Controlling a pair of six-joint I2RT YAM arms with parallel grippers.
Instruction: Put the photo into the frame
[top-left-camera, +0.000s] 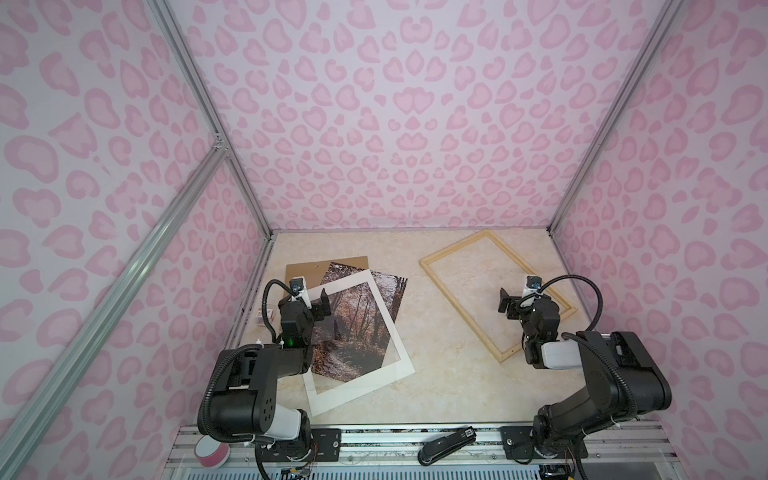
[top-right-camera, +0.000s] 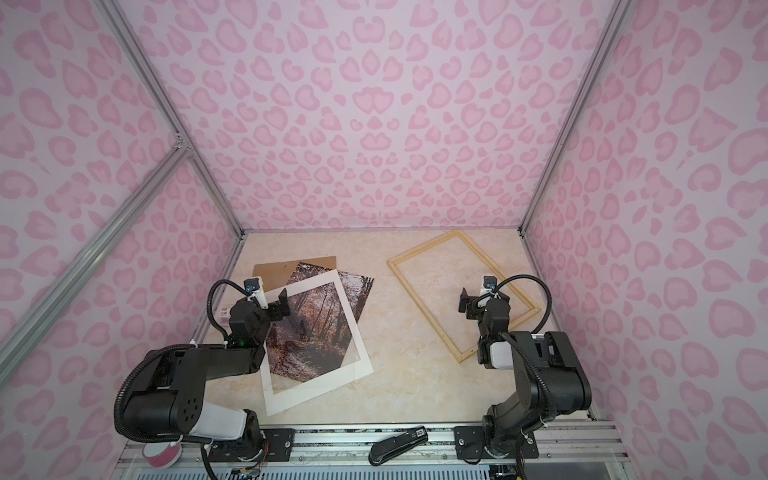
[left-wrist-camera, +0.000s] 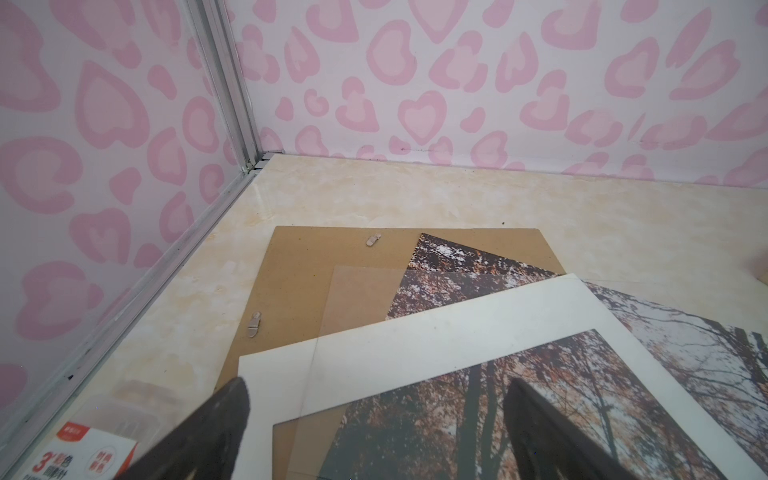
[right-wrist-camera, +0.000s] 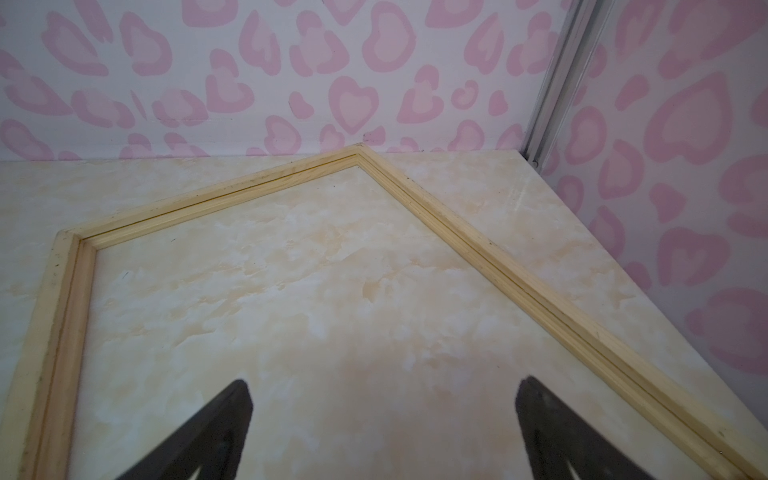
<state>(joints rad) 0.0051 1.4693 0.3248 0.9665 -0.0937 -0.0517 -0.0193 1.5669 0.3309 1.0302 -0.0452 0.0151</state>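
Left wrist: photo (left-wrist-camera: 685, 332), small box (left-wrist-camera: 89, 451) with red "3"

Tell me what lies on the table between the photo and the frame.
Nothing. The strip of table between the photo and the frame is bare marble-patterned surface, as both top views show.

Two black robot arms rise from mounts at the near edge. The left arm (top-left-camera: 245, 386) bends at the elbow and reaches forward. Its left end effector (top-left-camera: 324, 306) is turned toward the back wall, jaws spread wide with nothing between them. The right arm (top-left-camera: 615, 374) folds likewise, and its right end effector (top-left-camera: 503, 301) also faces the back wall, wide apart and empty. Each wrist view shows two dark fingers (left-wrist-camera: 216, 428) well separated.
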